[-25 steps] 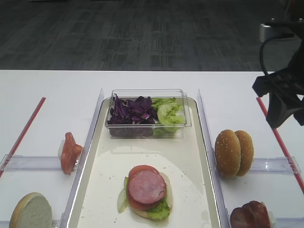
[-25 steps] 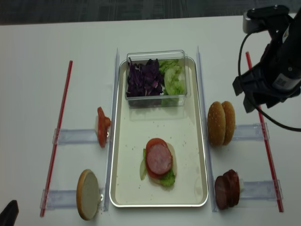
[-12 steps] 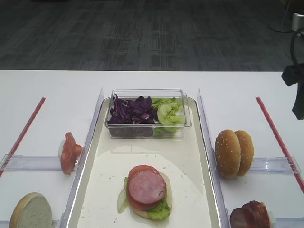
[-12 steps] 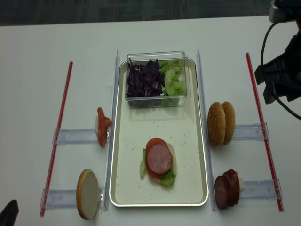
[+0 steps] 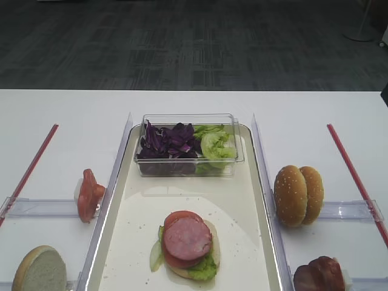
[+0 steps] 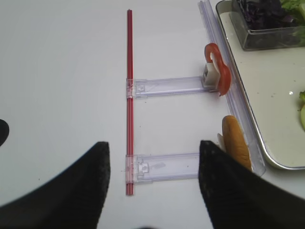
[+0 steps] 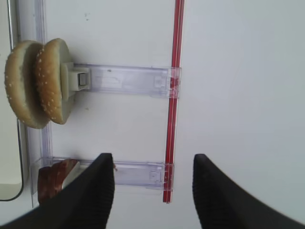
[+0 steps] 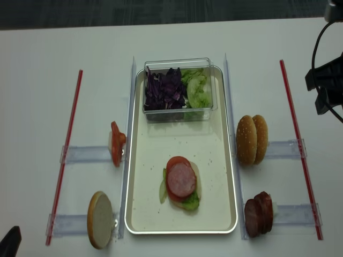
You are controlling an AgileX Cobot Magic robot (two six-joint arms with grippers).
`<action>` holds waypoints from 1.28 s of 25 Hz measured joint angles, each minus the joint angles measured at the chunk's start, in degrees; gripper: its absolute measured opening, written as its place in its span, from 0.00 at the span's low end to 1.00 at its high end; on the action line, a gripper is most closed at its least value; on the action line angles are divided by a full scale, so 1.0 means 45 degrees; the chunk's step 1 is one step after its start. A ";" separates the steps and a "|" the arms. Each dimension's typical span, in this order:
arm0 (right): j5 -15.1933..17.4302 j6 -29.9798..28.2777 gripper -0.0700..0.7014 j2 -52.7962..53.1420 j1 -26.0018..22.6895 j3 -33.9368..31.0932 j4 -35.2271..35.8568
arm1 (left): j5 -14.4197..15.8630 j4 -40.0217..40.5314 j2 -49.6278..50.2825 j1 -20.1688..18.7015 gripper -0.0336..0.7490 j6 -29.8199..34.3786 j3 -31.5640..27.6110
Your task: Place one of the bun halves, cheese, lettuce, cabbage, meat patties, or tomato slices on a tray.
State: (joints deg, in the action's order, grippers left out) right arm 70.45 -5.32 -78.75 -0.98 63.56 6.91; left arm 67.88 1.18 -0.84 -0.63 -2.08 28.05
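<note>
Right wrist view: black right gripper (image 7: 153, 191) fingers apart, holding nothing; golden sesame-topped bun halves (image 7: 38, 82) at ten o'clock. Left wrist view: left gripper (image 6: 153, 183) fingers apart, empty. Overhead view: large cream-white rimmed tray (image 8: 214, 160) carrying a pinkish-brown meat patty (image 8: 181, 180) at six o'clock. Likely risk: toppling upright buns through a skewed approach. Compared with a second ago, right arm withdrawn toward three o'clock.

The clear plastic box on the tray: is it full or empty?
Full. The clear box at the far end of the tray holds purple cabbage on its left and pale green lettuce on its right.
</note>
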 joint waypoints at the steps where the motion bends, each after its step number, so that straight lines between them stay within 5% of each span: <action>1: 0.0000 0.0000 0.62 0.0049 -0.0022 -0.0175 0.0000 | 0.0000 0.0000 0.0000 0.0000 0.53 0.0000 0.0000; 9: -0.0032 -0.0060 0.62 0.1659 -0.0022 -0.2305 0.0000 | 0.0000 0.0000 0.0000 0.0000 0.53 0.0000 0.0000; 32: -0.1955 -0.0084 0.61 0.6337 -0.0022 -0.7005 0.0662 | 0.0000 0.0000 0.0000 0.0000 0.53 0.0000 0.0000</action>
State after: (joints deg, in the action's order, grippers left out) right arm 61.65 -5.70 -50.23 -1.08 32.04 9.89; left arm 67.88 1.18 -0.84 -0.63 -2.08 28.05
